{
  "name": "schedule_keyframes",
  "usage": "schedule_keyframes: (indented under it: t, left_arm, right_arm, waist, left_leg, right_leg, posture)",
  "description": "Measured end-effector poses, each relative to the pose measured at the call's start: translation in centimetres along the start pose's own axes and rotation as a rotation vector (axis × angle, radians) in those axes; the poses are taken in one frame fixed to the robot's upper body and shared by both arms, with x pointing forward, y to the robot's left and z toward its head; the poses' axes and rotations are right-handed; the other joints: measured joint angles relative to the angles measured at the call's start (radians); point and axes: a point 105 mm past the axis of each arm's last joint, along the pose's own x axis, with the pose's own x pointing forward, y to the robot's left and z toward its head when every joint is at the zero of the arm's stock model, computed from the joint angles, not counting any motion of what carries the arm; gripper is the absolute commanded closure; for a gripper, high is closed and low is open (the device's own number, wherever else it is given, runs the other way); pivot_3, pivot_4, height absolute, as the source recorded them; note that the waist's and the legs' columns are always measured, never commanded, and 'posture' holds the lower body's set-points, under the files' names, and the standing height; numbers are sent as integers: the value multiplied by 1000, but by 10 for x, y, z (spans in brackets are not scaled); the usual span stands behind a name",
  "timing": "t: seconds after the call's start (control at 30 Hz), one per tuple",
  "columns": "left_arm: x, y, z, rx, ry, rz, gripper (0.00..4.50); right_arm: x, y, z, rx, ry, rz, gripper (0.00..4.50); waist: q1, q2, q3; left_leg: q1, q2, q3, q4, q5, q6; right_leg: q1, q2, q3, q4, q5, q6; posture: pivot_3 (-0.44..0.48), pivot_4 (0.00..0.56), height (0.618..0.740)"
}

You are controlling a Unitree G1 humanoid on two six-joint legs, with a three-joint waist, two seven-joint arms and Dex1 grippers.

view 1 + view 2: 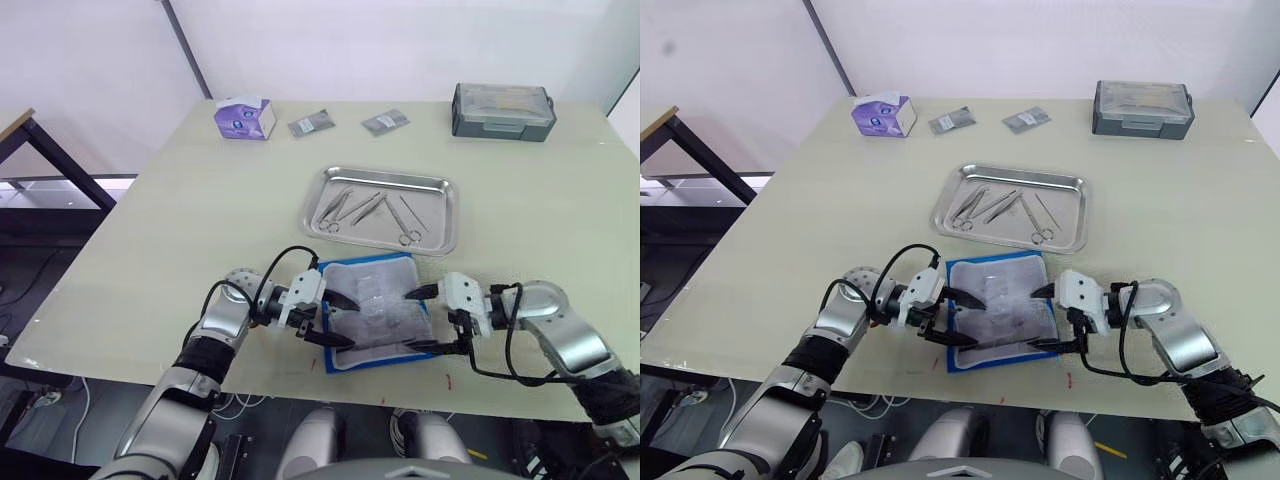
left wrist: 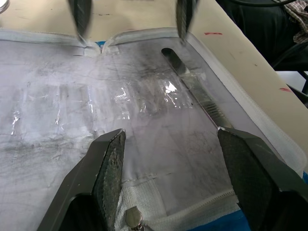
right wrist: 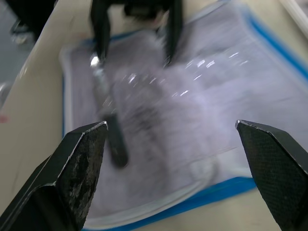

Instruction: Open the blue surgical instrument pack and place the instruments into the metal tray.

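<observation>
Both grippers, left and right, hovered with fingers apart over the opened pack, apparently flanking its last tool.

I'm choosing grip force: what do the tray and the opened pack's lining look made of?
The metal tray: polished steel by its look, with mirror-like glare along the rim. The blue surgical instrument pack: its lining seems thin clear plastic over whitish fabric, wrinkled with glints, edged by stitched white tape.

Nothing here can be read. The purple tissue box at upper left carries a mark too small to make out.
</observation>
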Motion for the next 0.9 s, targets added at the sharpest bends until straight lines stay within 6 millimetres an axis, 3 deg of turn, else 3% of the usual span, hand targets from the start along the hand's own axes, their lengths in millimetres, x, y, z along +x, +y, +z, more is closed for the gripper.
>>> schedule_keyframes:
  t: [0.1,0.17,0.47,0.9]
  left_arm:
    - [0,0,0,0,0,0,1244]
    - [0,0,0,0,1,0,1244]
    - [-1,0,-2,-4,9,2,1244]
    - [0,0,-1,-2,6,-1,1244]
  right_arm:
    - [2,-1,0,-64,3,18,9]
    - [2,-1,1,-83,1,27,533]
    - [10,11,-3,-103,2,166,4487]
    - [8,10,0,-103,8,166,4487]
  waist:
    - [0,0,0]
    - [0,0,0]
    - [-3,-5,-1]
    - [0,-5,-1]
  left_leg:
    - [0,0,0,0,0,0]
    - [1,0,0,0,0,0]
    - [7,1,0,-2,0,0]
    - [8,2,0,-3,0,0]
  right_leg:
    - [0,0,0,0,0,0]
    - [0,0,0,0,0,0]
    - [5,0,1,-1,0,0]
    - [6,0,0,-2,0,0]
  posture:
    - [0,150,738]
    - [0,150,738]
    - [0,150,738]
    - [0,150,738]
